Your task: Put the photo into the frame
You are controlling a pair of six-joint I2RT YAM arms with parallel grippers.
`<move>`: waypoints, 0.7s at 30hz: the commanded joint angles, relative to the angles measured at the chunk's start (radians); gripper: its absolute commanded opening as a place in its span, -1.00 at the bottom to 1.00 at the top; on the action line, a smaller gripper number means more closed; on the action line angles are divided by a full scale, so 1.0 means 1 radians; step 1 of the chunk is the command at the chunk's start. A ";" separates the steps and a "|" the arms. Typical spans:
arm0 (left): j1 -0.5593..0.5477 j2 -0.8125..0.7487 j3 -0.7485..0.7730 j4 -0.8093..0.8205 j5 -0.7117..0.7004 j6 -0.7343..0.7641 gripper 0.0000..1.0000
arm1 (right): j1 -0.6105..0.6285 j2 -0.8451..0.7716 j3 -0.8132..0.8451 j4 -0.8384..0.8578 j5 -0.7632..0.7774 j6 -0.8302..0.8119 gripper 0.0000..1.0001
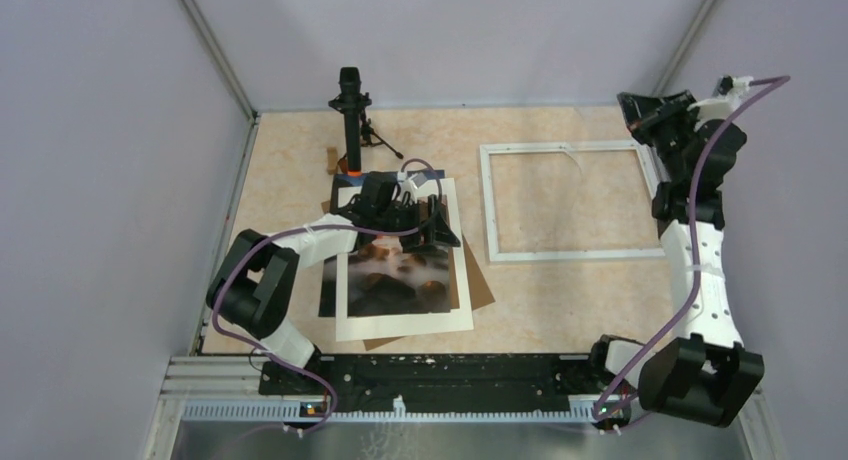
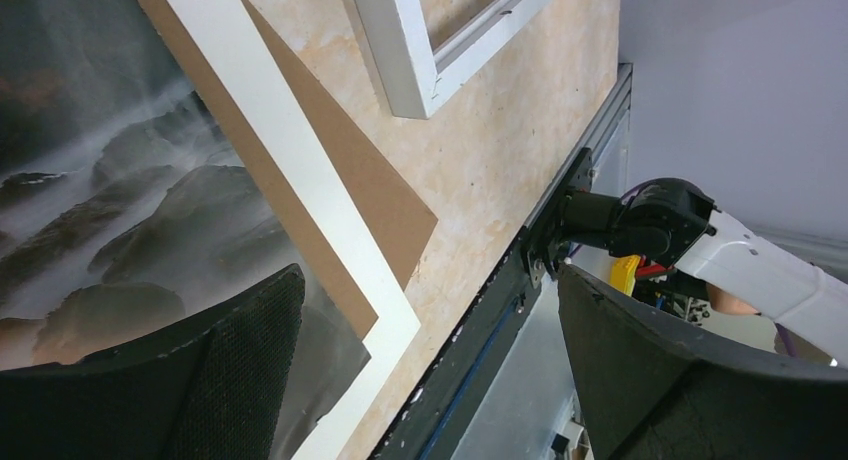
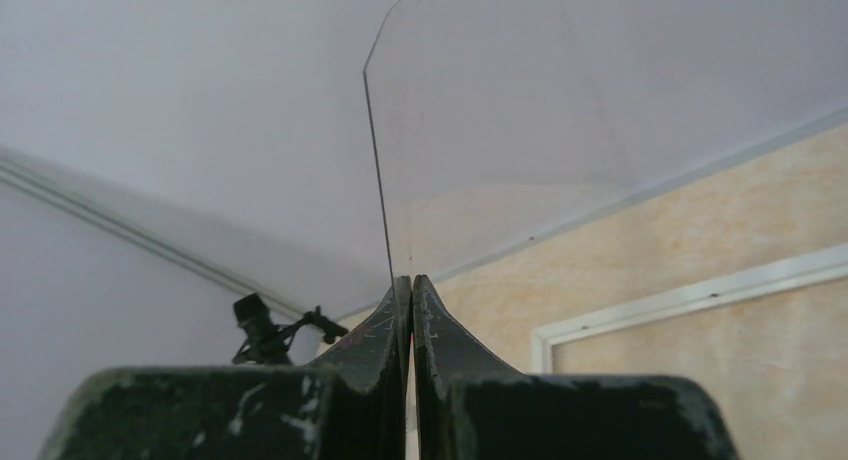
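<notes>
The photo (image 1: 398, 278), a dark rocky seascape print, lies left of centre on a white sheet (image 1: 405, 325) over brown cardboard (image 1: 482, 292). My left gripper (image 1: 422, 228) hovers over the photo's right edge, open with nothing between its fingers. In the left wrist view the photo (image 2: 120, 200) fills the left side beneath the spread left gripper (image 2: 430, 285). The white frame (image 1: 565, 251) lies flat at right, empty, and its corner (image 2: 400, 50) also shows there. My right gripper (image 1: 650, 115), raised by the frame's far right corner, is shut on a clear sheet (image 3: 480, 130) that stands up from its tips (image 3: 411, 280).
A black stand (image 1: 350, 110) rises at the back left, behind the photo. Purple walls close in the table on three sides. A black rail (image 1: 430, 375) runs along the near edge. The right arm (image 2: 760, 270) shows at the right of the left wrist view.
</notes>
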 commanded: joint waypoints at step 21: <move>-0.034 0.062 0.154 -0.026 -0.041 -0.055 0.97 | 0.004 0.417 0.121 0.410 0.060 0.547 -1.00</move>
